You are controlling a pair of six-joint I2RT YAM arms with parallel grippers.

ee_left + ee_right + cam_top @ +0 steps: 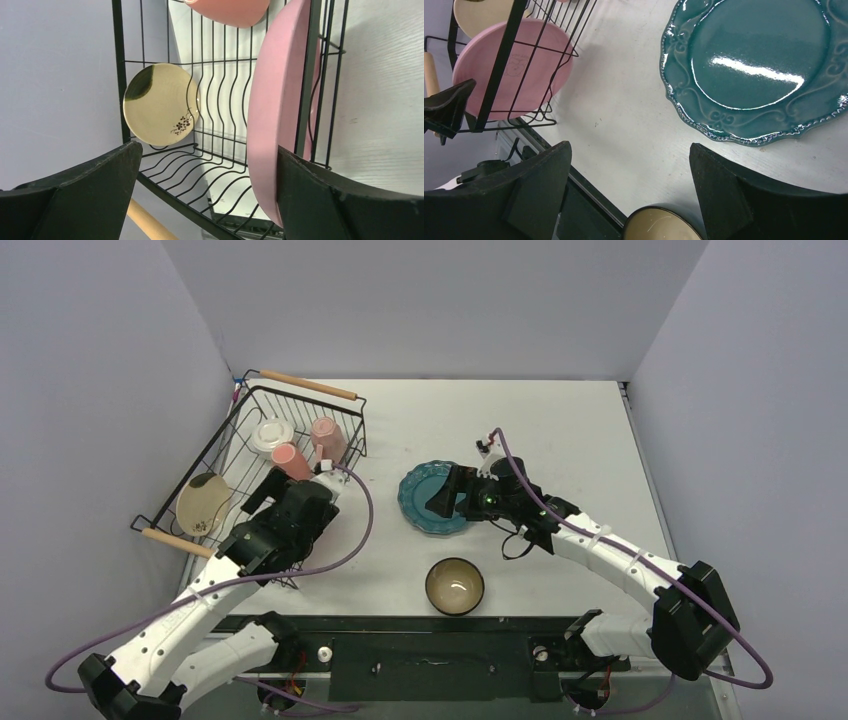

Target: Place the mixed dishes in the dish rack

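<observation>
The black wire dish rack (215,445) stands at the left and holds a white mug (272,433), two pink mugs (290,460) (327,438) and the cream plate (200,502). My left gripper (285,495) is open over the rack's near right part. In the left wrist view the pink plate (275,110) stands on edge inside the rack wires (117,75), against the inner side of the right finger (340,205); the cream plate (160,102) leans further in. My right gripper (440,505) is open and empty over the teal scalloped plate (418,490). The dark bowl (455,586) sits nearer the front.
The right wrist view shows the teal plate (759,65), the bowl's rim (664,227), the rack (504,55) with the pink plate (514,65), and bare table (624,110) between them. The table's dark front edge (400,620) runs just below the bowl.
</observation>
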